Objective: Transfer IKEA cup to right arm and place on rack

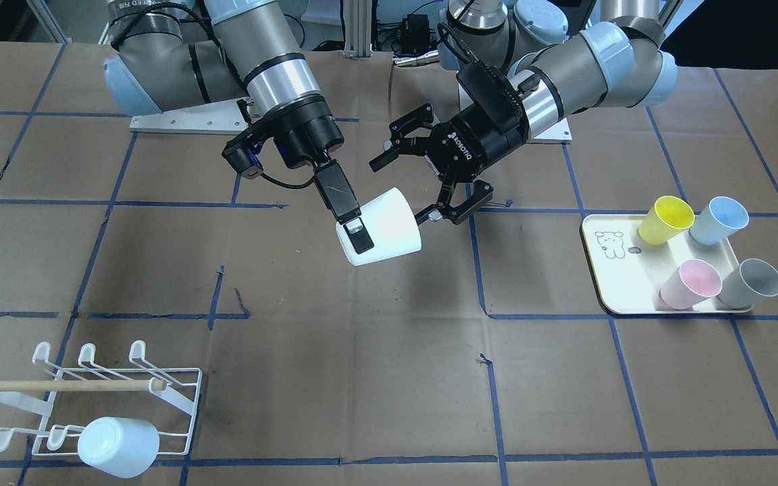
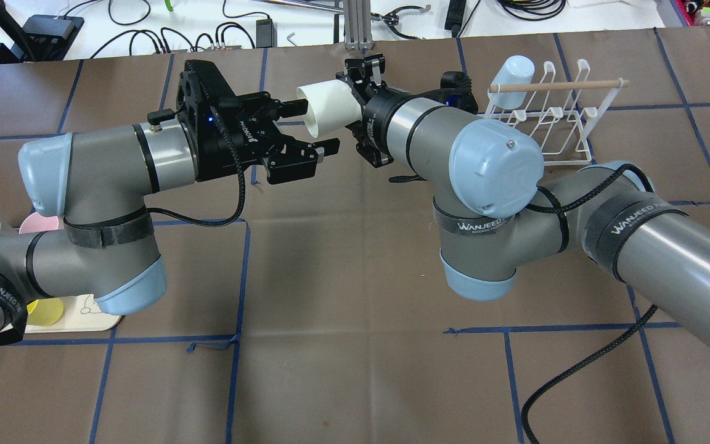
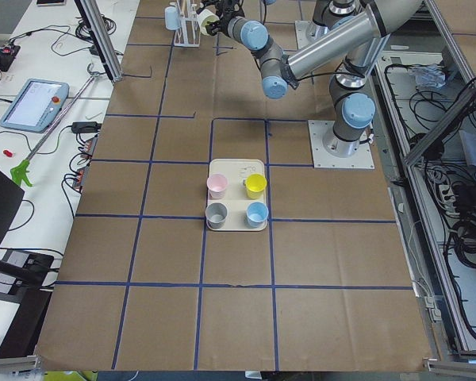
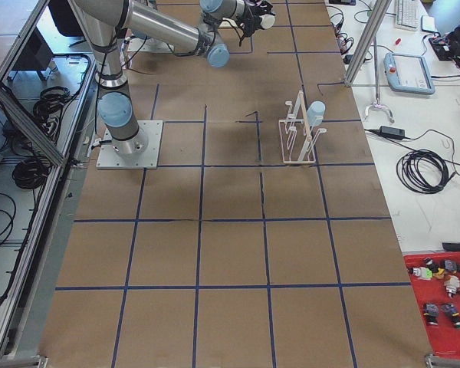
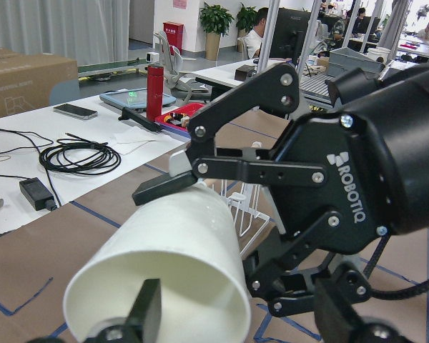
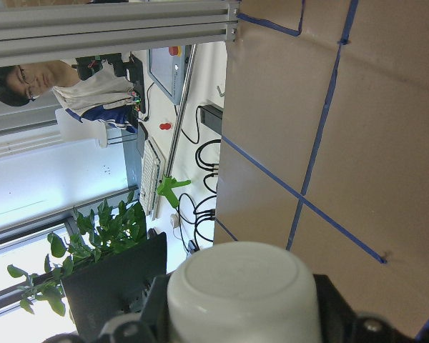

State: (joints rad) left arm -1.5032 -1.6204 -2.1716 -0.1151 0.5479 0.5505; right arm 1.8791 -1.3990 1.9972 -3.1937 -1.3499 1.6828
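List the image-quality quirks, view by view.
Front-facing: even light, with a soft shadow of the white cup on the brown paper. Overhead: a glare streak along the right arm. Right wrist: turned sideways, its bright background washed out. Both side views: the cup tiny at the far end.

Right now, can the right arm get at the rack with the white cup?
Probably yes. The right pincer grips the white cup, the left pincer stands open, and only bare table lies before the rack, which has free prongs.
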